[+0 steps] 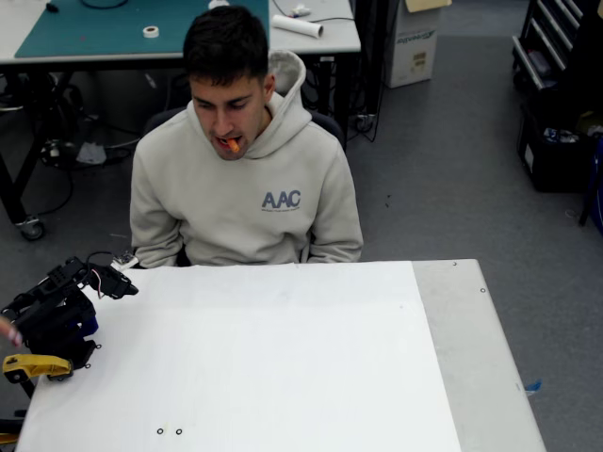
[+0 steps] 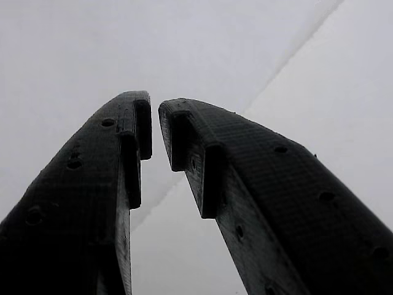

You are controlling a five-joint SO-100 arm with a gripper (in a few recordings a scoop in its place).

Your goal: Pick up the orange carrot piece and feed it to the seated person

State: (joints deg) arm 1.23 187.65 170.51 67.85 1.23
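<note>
The orange carrot piece sits between the lips of the seated person, who wears a light hooded sweatshirt and sits behind the far edge of the table. My black gripper is folded back at the table's far left corner, well away from the person's face. In the wrist view the gripper points at the bare white tabletop. Its two dark fingers stand almost together, with only a thin slit at the tips and nothing between them.
The white table has a grey strip along its right side. A yellow handle lies at the left edge beside the arm's base, with a fingertip just above it. A cluttered workbench stands behind the person.
</note>
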